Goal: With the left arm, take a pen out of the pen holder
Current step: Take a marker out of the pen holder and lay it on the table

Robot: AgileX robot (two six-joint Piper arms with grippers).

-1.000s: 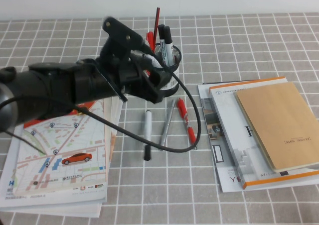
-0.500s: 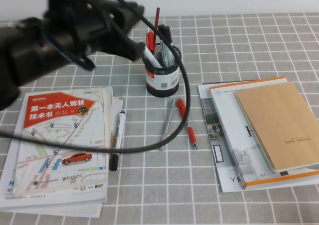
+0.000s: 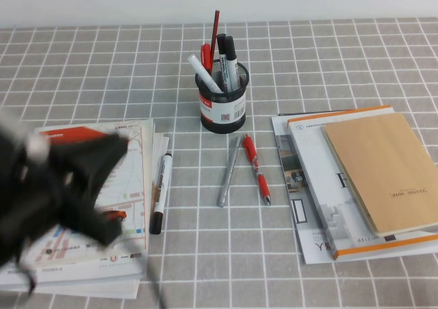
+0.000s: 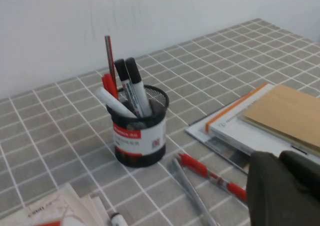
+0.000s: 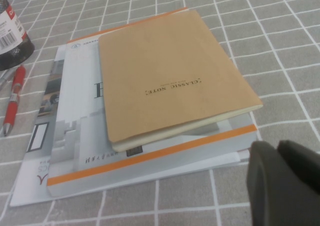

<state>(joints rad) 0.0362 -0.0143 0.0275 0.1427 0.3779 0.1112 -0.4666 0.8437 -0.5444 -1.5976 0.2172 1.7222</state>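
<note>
The left end effector [image 4: 278, 161], clenched on nothing, is a dark blur at the lower left of the high view, over the map booklet [image 3: 133, 152]. A black-capped marker [image 3: 160, 193] lies on the desk [image 3: 328, 63], just beside the booklet's edge. At upper centre stands the black mesh pen holder [image 3: 222, 111], holding two black markers, a white marker, a red pen and a thin red stick. A silver pen [image 3: 228, 172] and a loose red pen [image 3: 256, 169] lie just below it. The right end effector [image 5: 278, 151], fingers pressed together, hangs near the tan notebook [image 3: 380, 172]. The desk is grey-tiled, with a white wall [image 3: 308, 1] behind.
</note>
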